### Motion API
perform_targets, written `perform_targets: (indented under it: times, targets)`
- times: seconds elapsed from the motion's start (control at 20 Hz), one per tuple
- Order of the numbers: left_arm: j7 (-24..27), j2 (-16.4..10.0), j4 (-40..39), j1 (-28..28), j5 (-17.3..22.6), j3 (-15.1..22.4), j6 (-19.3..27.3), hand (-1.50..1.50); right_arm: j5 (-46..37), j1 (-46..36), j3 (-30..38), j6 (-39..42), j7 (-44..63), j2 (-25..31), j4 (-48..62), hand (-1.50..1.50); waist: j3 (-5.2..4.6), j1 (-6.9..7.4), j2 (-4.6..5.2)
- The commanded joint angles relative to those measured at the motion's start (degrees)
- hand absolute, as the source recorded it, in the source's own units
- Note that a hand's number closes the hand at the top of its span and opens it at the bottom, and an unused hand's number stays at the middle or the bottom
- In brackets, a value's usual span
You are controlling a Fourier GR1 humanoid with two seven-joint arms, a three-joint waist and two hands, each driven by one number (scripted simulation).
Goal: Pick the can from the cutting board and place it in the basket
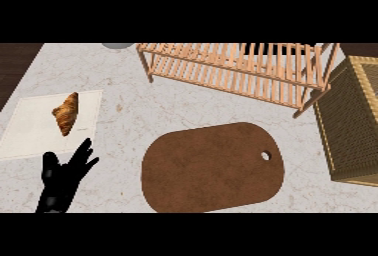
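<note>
L hand (60, 181) shows at lower-left edge of view. It is open wide, fingers straight, spread and pointing up-view, thumb out to the side. It holds nothing. Fingertips (86, 146) sit at the near-right corner of a pale mat (29, 135); can't tell if they touch it or are above it.

Can: not visible anywhere in view, so can't tell where it is. Cutting board (210, 167) is brown w/ rounded corners, flat on the counter, well to the right of the hand and apart from it. Its top shows plain brown only. Small hang-hole (266, 156) is at the board's far-right side, away from the hand.

Basket (354, 120) is woven wicker, far right, beyond the board from the hand and cut by the view's right edge. Its inside is not visible from here.

Croissant (66, 113) lies on the mat, just ahead of the fingertips, long axis running roughly up-view.

Slatted wooden rack (236, 67) stands ahead and to the right of the hand, past the board's far edge, near the basket's far-left corner.

Counter (125, 100) is light marble w/ grey veining. Grey round object (118, 45) is at the top edge, cut off, can't ID it. Dark wood strip (15, 65) shows far-left, beyond the counter edge.
</note>
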State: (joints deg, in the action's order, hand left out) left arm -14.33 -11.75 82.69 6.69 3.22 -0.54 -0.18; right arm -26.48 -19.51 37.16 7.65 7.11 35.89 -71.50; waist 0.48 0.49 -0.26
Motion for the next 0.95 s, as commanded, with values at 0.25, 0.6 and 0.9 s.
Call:
perform_targets:
  times: [0.25,0.6,0.9]
  targets:
    - [-0.70,-0.01,1.26,4.16,0.59,-0.74,-1.85,0.00,2.84,-1.58,2.73,-4.69,-9.05,2.93,9.09,-1.50,-0.45,-0.11,0.27]
    - [-4.06,2.75,-1.15,-2.02,-2.11,0.53,1.89,0.00,12.02,-1.03,11.26,0.97,-2.49,7.98,8.87,-1.50,-0.48,-0.98,0.18]
    - [-1.70,1.32,0.00,2.56,-1.44,-0.20,-0.71,0.00,15.55,4.51,19.97,6.38,-9.09,20.21,22.78,-1.50,-0.40,-0.74,0.31]
